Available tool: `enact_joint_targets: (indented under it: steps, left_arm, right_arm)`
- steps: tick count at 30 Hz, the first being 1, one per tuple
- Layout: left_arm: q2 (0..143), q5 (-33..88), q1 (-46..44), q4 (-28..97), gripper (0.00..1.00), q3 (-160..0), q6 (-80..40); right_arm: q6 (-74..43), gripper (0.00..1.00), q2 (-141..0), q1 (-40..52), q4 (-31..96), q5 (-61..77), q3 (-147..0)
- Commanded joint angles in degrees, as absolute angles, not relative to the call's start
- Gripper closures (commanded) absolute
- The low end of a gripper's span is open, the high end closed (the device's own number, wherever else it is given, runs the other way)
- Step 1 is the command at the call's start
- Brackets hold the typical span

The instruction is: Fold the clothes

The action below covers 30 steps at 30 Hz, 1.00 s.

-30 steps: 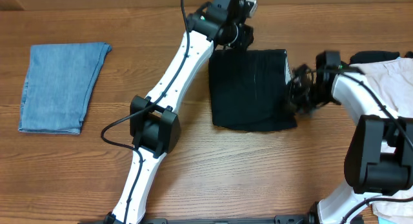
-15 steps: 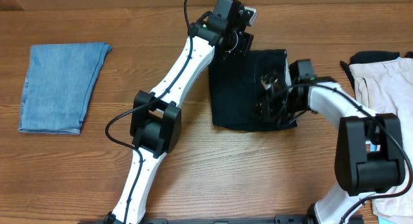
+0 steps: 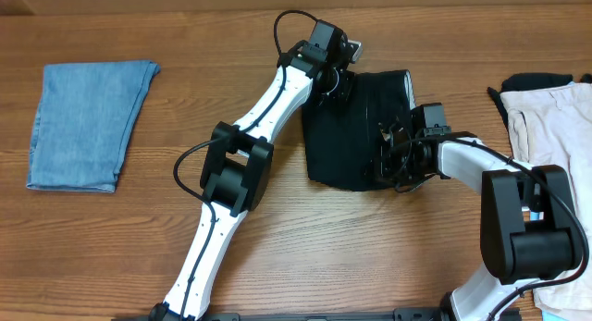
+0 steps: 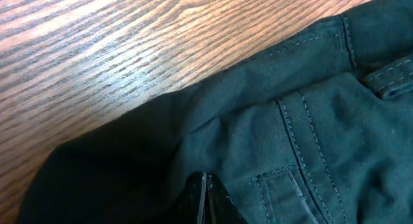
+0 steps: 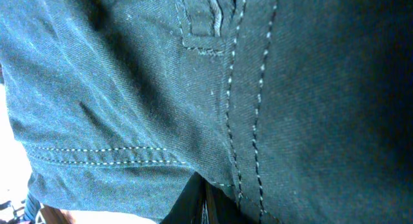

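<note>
The black garment (image 3: 351, 127) lies folded in a rough rectangle at the table's middle. My left gripper (image 3: 335, 76) is shut, its tips pressed into the cloth near the garment's top-left corner; in the left wrist view the closed tips (image 4: 205, 198) sit against stitched black fabric (image 4: 290, 121). My right gripper (image 3: 393, 159) is shut and lies on the garment's lower right part; its tips (image 5: 205, 204) touch the black cloth (image 5: 129, 88) by a hem. I cannot tell whether either pinches any cloth. The folded denim piece (image 3: 88, 122) lies far left. The beige piece (image 3: 555, 113) lies far right.
The wooden table (image 3: 277, 247) shows bare wood between the denim and the black garment and along the front. A dark cloth (image 3: 536, 80) peeks out above the beige piece. The left arm (image 3: 268, 108) stretches diagonally across the middle.
My left gripper came down from beyond the garment's top edge onto its top-left corner. My right gripper moved left from the garment's right edge onto the cloth, then slightly toward the front.
</note>
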State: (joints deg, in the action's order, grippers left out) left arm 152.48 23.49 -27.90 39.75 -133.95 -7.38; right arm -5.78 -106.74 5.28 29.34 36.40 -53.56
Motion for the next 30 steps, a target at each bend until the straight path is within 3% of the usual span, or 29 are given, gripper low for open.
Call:
enact_joint_targets:
  steps: [1, 5, 10, 16, 22, 30]
  left_arm:
    - [150.58, 23.40, -26.41, 41.50, 0.95, -138.56, -7.94]
    - [145.73, 23.44, -25.54, 45.65, 0.85, -145.56, -7.97]
    - [145.95, 23.64, -27.86, 44.10, 0.92, -145.56, -7.92]
    - [147.20, 23.70, -30.70, 38.83, 0.93, -145.23, -9.13]
    - [152.31, 28.18, -32.27, 37.65, 0.95, -145.23, -9.93]
    - [159.17, 31.18, -32.29, 35.24, 0.96, -145.23, -12.08]
  right_arm:
    - [-5.76, 0.96, -107.33, 5.13, 33.87, 31.11, -57.36]
    - [-1.50, 0.96, -107.24, 5.02, 50.48, 30.87, -75.35]
    - [-2.04, 0.96, -107.24, 3.09, 56.84, 30.46, -82.15]
    - [-2.20, 0.96, -107.26, -0.21, 64.53, 23.62, -82.04]
    - [-7.77, 0.96, -107.26, -1.30, 64.18, 17.58, -79.92]
    - [-15.64, 0.96, -107.28, -1.30, 50.57, 12.47, -67.51]
